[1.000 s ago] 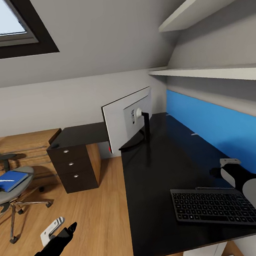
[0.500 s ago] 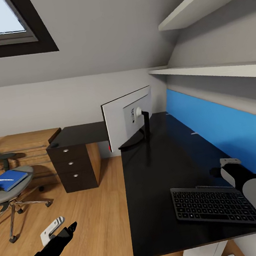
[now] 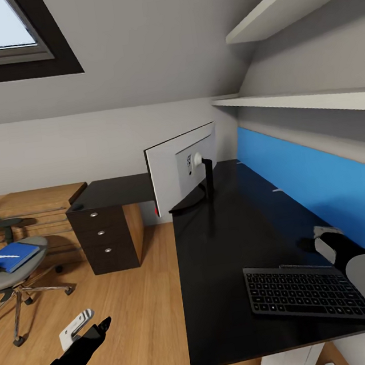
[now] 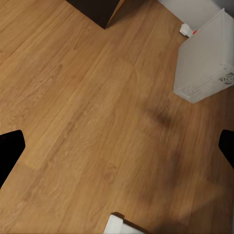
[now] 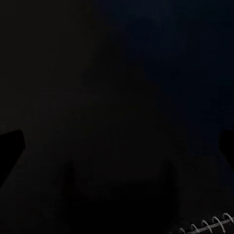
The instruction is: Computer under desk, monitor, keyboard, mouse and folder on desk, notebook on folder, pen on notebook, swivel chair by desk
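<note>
Head view: right gripper [image 3: 316, 244] hovers low over desk [image 3: 228, 268] behind keyboard [image 3: 303, 292].

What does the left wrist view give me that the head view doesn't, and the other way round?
Left wrist alone: the pale computer standing on the floor, seen between wide-apart fingertips. Head alone: the desk carrying the monitor and the keyboard, the swivel chair with the folder and the pen on its seat, and both arms. Both: the wood floor and the drawer unit.
</note>
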{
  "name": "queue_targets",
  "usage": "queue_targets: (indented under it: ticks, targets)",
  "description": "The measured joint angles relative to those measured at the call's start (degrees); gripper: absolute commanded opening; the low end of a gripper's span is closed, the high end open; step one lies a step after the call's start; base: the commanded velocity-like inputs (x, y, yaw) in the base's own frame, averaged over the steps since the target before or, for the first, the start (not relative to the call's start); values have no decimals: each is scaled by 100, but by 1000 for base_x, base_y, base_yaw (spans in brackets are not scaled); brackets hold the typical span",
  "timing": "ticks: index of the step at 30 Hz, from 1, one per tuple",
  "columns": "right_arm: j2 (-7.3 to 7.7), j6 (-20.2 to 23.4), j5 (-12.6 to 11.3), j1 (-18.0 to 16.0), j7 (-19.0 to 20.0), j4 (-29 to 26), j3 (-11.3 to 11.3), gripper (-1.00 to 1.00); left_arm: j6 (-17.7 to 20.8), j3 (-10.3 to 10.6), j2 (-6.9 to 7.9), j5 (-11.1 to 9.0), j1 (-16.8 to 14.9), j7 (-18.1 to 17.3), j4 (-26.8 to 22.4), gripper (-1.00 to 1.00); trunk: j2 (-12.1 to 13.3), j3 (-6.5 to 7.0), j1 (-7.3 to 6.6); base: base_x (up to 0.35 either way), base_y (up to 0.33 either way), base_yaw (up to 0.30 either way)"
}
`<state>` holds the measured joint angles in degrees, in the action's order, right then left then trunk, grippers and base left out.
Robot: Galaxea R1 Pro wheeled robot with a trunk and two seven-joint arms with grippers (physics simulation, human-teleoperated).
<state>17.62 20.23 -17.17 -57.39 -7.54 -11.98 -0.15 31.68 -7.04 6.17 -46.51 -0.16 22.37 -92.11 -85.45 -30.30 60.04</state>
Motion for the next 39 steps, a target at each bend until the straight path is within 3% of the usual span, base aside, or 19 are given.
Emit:
queue_targets:
  ticks: [4,11,24,39]
  targets:
    - [24,17,-624,0,-5,0,-36,100,0,0,3,2,0,1,0,100,0,0,0,0,0,0]
    - [52,242,-1394,0,-16,0,-55,100,0,2,1,0,0,2,0,100,0,0,0,0,0,0]
    - [86,449,-1506,0,-17,-9,-58,100,0,8,-2,0,0,7,6,100,0,0,0,0,0,-2]
    - [91,465,-1521,0,-26,-1,-58,100,0,8,0,9,0,7,13,100,0,0,0,0,0,-162]
